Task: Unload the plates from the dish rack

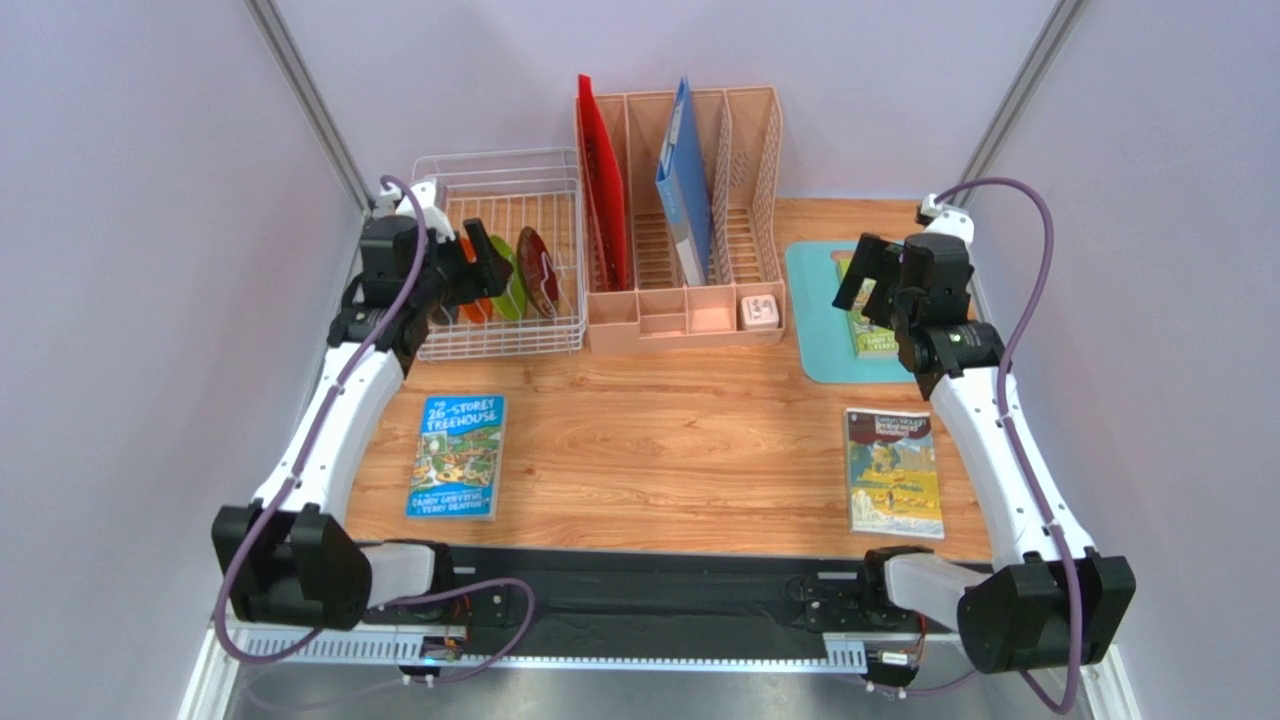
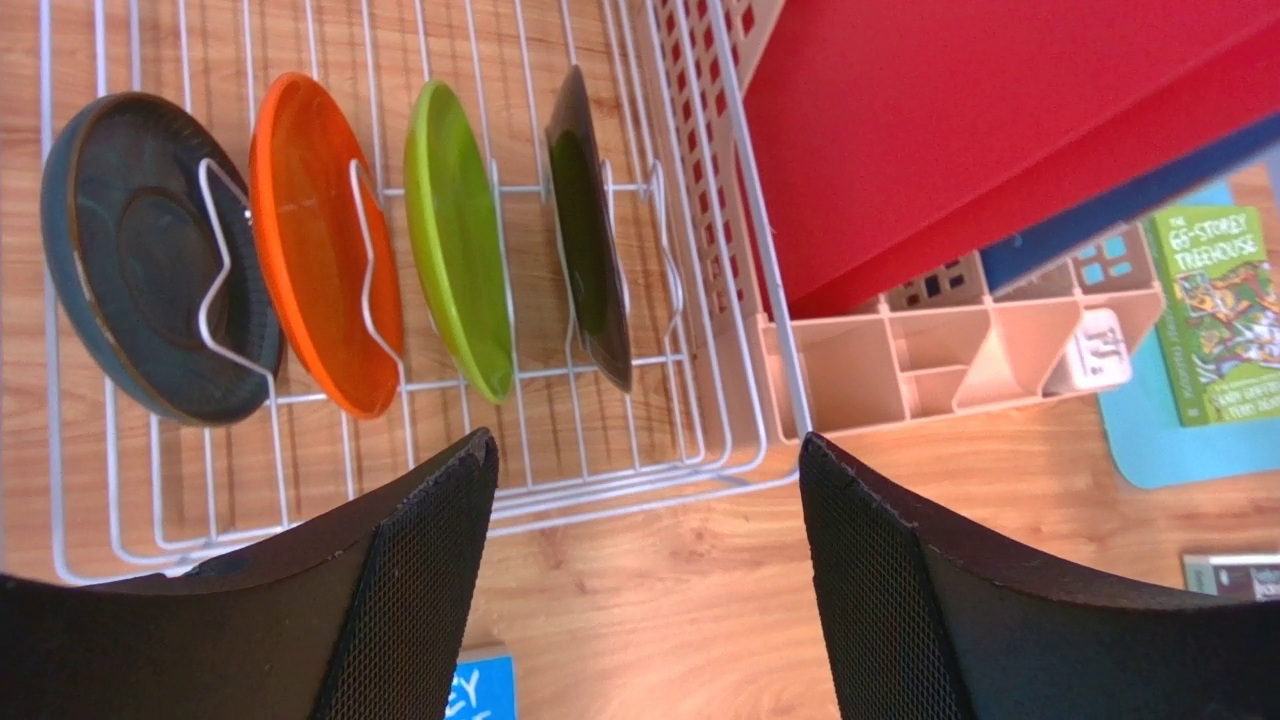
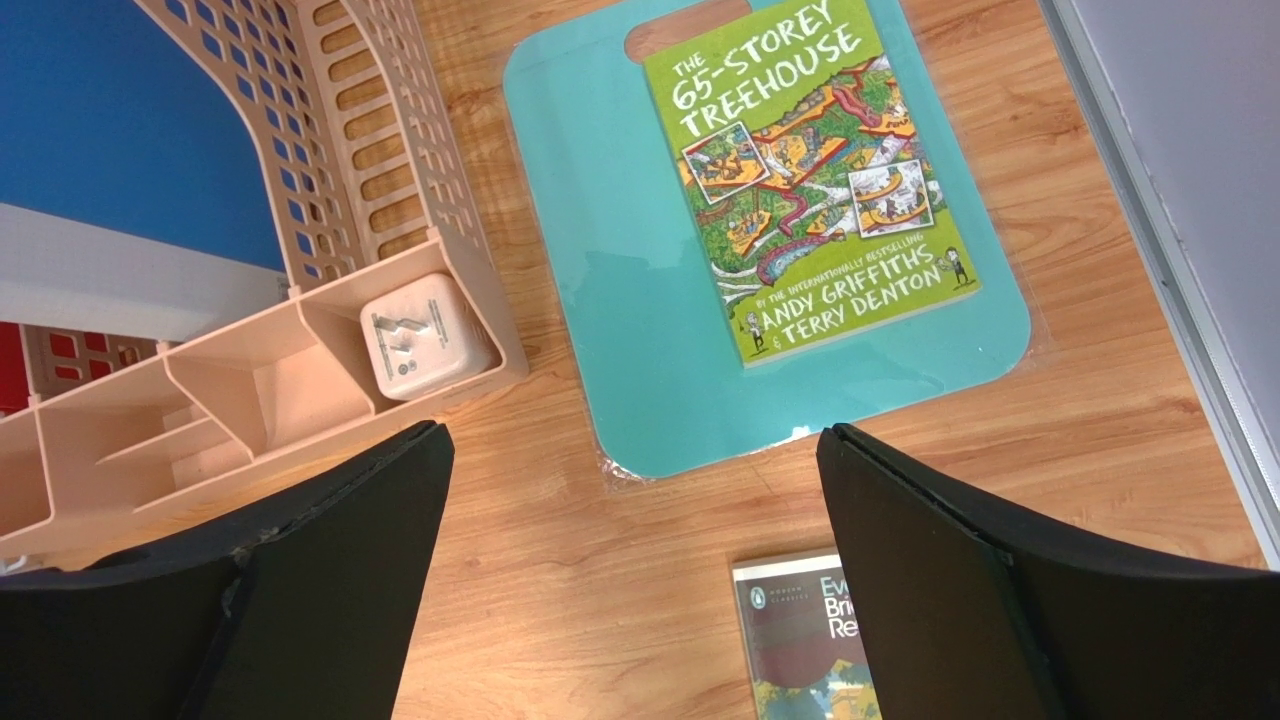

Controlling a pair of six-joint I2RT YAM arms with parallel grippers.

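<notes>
The left hand (image 2: 646, 450) is spread wide and holds nothing; its fingertips (image 2: 436, 510) hang above the near wall of the dish rack (image 2: 601, 495), clear of every plate; the right hand (image 3: 631, 435) is likewise wide and empty, over the worktop (image 3: 601, 585) near the far right corner, by the edge of a teal mat (image 3: 601, 270) bearing a green book (image 3: 812, 180). The rack sits in the far left corner, just beside a peach organizer (image 1: 684, 308); four plates stand on edge in its wire slots: grey-teal plate (image 2: 150, 255), orange plate (image 2: 323, 248), lime green plate (image 2: 458, 240), then dark red plate (image 2: 589, 225) nearest the organizer. From the left wrist that last plate shows almost edge-on and shadowed, its pattern unreadable; in the top view the left arm covers the grey-teal plate and most of the orange one; a second book (image 3: 796, 645) is cut off at the bottom of the right wrist view.
</notes>
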